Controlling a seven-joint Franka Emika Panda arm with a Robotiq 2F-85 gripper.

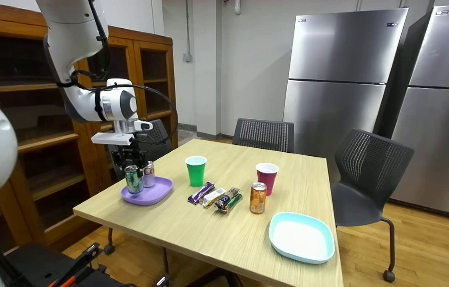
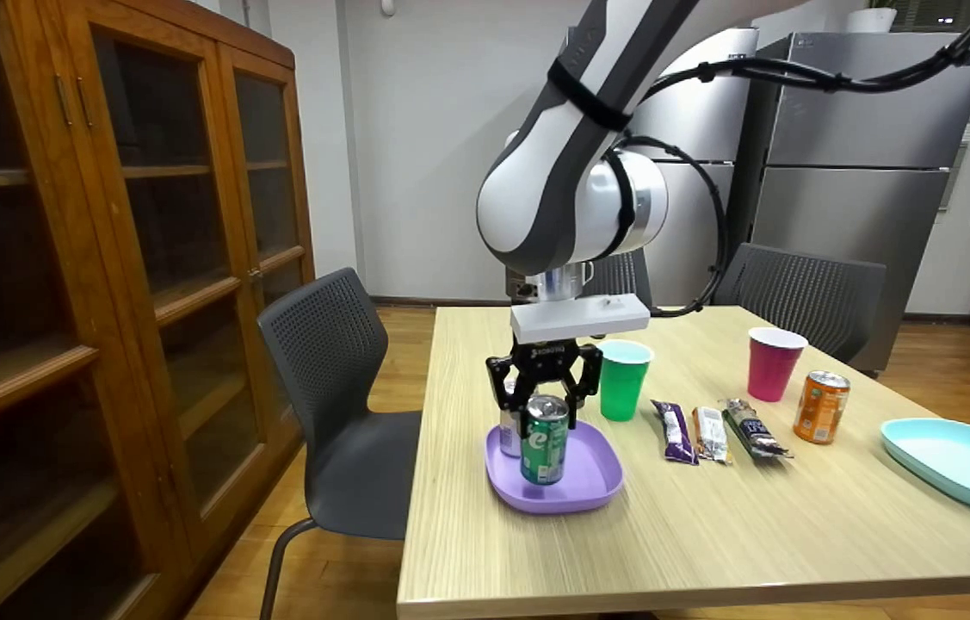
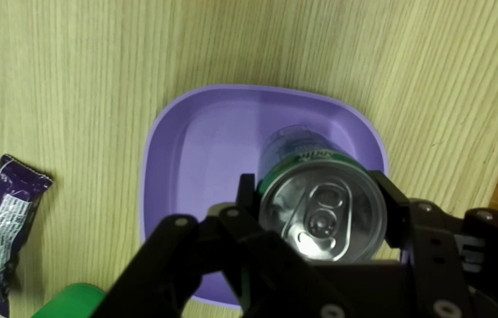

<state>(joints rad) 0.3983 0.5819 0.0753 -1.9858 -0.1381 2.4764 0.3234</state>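
The green can (image 2: 545, 456) is upright within the outline of the purple plate (image 2: 593, 469); whether its base touches down, I cannot tell. Let go too high, it could drop and tip; a sideways swing could topple the pale can (image 1: 150, 179) just beside it. The green can lies within the hand (image 2: 547, 419), which clasps its upper part. A green cup (image 2: 623, 383) stands near on the desk (image 2: 708, 534).
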